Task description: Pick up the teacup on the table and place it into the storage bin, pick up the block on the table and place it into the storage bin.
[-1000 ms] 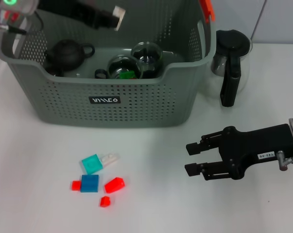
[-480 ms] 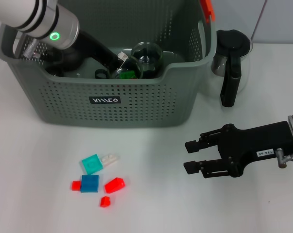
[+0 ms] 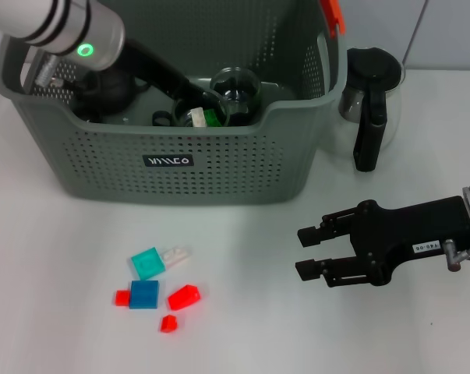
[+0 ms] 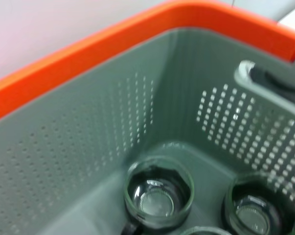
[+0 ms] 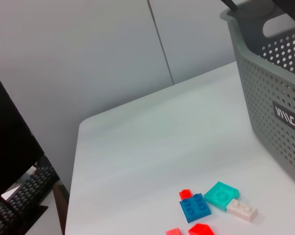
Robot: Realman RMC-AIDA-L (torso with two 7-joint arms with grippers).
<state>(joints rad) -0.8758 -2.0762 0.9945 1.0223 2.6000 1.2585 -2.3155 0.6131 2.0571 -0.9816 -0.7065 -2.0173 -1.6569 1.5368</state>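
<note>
The storage bin (image 3: 172, 167), grey and perforated with a black label, stands at the back left; it also shows in the right wrist view (image 5: 277, 93). My left gripper (image 3: 178, 80) reaches down inside it among glass teacups (image 3: 236, 86). The left wrist view shows the bin's inside wall (image 4: 113, 122) and two glass cups (image 4: 158, 196) on its floor. Several blocks lie on the table in front of the bin: a blue block (image 3: 144, 294), a teal one (image 3: 147, 262), a white one (image 3: 176, 253) and red ones (image 3: 183, 296). My right gripper (image 3: 307, 252) is open and empty, to the right of the blocks.
A black teapot (image 3: 104, 88) sits in the bin's left part. A glass pitcher with a black handle (image 3: 369, 97) stands right of the bin. The blocks also show in the right wrist view (image 5: 196, 208), with the table's far edge (image 5: 79, 127) beyond them.
My left arm has come down from above the bin into it, its gripper now low among the glass cups. The right arm has hardly moved.
</note>
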